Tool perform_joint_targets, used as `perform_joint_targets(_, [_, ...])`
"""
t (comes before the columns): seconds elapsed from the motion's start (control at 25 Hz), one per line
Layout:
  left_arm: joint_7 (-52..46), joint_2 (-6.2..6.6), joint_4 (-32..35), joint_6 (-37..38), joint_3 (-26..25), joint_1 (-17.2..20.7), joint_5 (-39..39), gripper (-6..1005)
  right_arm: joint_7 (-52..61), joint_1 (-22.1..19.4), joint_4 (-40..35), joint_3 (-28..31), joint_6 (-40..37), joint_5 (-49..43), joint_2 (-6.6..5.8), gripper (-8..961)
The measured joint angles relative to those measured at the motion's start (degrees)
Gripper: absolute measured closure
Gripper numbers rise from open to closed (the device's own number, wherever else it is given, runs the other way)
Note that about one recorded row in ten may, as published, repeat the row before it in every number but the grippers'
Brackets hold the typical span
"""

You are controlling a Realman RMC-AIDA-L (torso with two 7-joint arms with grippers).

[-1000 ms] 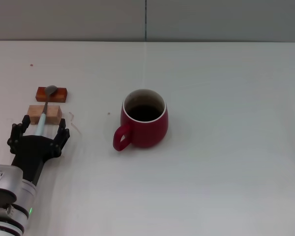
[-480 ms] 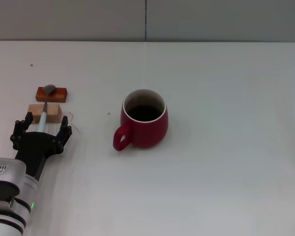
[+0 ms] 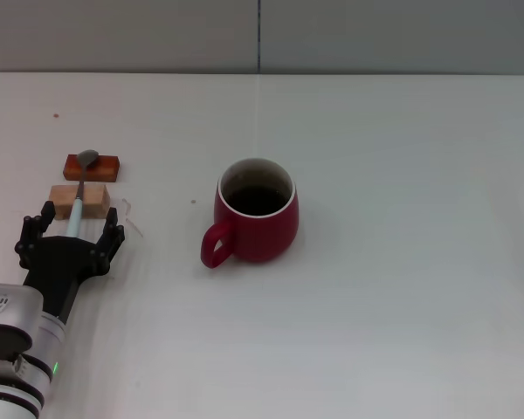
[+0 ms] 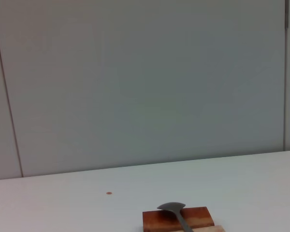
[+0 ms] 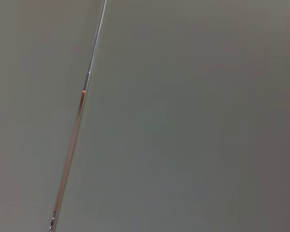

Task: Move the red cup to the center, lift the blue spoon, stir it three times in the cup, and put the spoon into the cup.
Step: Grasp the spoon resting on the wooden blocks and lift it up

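Left gripper (image 3: 70, 234) gaping apart around blue spoon (image 3: 79, 194) handle near tabletop's (image 3: 402, 305) left edge, not clamping. Red cup (image 3: 256, 221) sitting mid-tabletop already; lifting, stirring, dropping in remaining.

Open table (image 3: 402, 288) btwn blue spoon (image 3: 77, 199) & red cup (image 3: 256, 222).

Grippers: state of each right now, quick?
Left gripper: open, fingers spread either side of the blue spoon handle's end, nothing gripped.
Right gripper: not in view; its wrist camera shows only a wall.
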Motion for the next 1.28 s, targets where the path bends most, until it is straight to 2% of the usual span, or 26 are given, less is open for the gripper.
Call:
perform_joint_targets(0.28, [0.0, 0.09, 0.1, 0.1, 0.0, 0.0, 0.0, 204, 0.0, 0.0, 0.0, 0.0, 0.0, -0.1, -0.04, 327])
perform_joint_targets(0.56, [0.0, 0.09, 0.1, 0.1, -0.3, 0.0, 0.0, 358, 0.0, 0.0, 0.2, 0.0, 0.0, -0.3, -0.01, 327])
perform_joint_targets(1.0, [0.0, -0.04, 0.1, -0.2, -0.6, 0.0, 0.0, 357, 0.0, 0.1, 0.1, 0.0, 0.0, -0.3, 0.05, 327])
perform_joint_targets(1.28, [0.0, -0.11, -0.1, -0.2, -0.6, 0.0, 0.0, 443, 0.0, 0.2, 0.1, 0.0, 0.0, -0.3, 0.06, 327])
